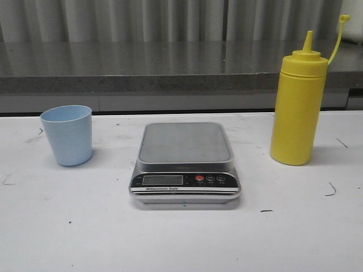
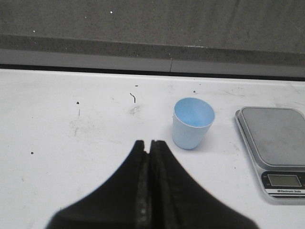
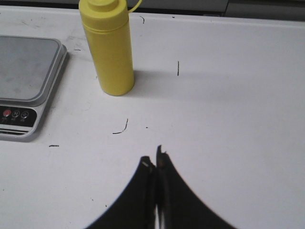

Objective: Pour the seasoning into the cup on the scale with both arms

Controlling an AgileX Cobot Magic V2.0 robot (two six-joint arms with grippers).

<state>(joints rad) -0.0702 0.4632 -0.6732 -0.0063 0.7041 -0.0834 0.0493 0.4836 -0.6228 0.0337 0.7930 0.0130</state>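
Front cam faces the scale (image 1: 185, 161) low and close; wrist cams flank it (both catch the scale).

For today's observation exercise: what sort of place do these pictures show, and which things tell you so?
Probably a lab test bench set up for a kitchen task. A scuffed white table holds only a digital scale, a blue cup and a yellow squeeze bottle, with grey curtains behind and each end effector closed.
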